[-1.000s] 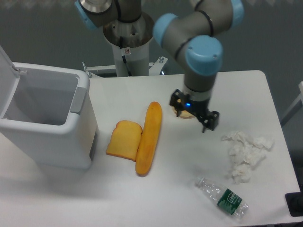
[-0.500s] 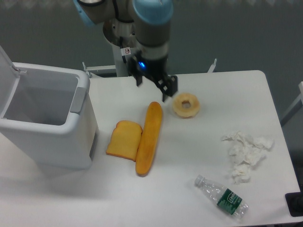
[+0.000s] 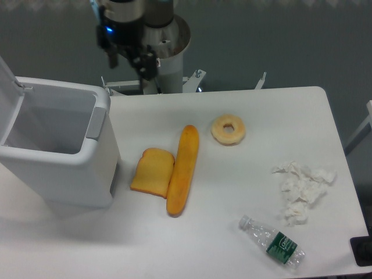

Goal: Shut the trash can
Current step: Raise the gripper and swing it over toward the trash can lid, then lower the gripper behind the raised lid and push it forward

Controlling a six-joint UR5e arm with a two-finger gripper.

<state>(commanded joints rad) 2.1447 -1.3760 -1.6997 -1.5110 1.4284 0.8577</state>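
Moved: gripper [image 3: 129, 55] has shifted from above the donut to the upper left of the frame, near the arm's base.
Gripper state: fingers spread, holding nothing.
Trash can [image 3: 64, 168]: left edge of frame, lid [image 3: 8, 81] raised, interior open.
Table [image 3: 232, 215]: carries toast [image 3: 152, 171], baguette [image 3: 182, 169], donut [image 3: 228, 129], tissue [image 3: 301, 190], bottle [image 3: 273, 241].

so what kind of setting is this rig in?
Probably a lab test bench, not a real kitchen: a bare white table against a plain grey backdrop, the arm's pedestal bolted behind it, and staged props, namely an open trash can, a baguette and a bottle.
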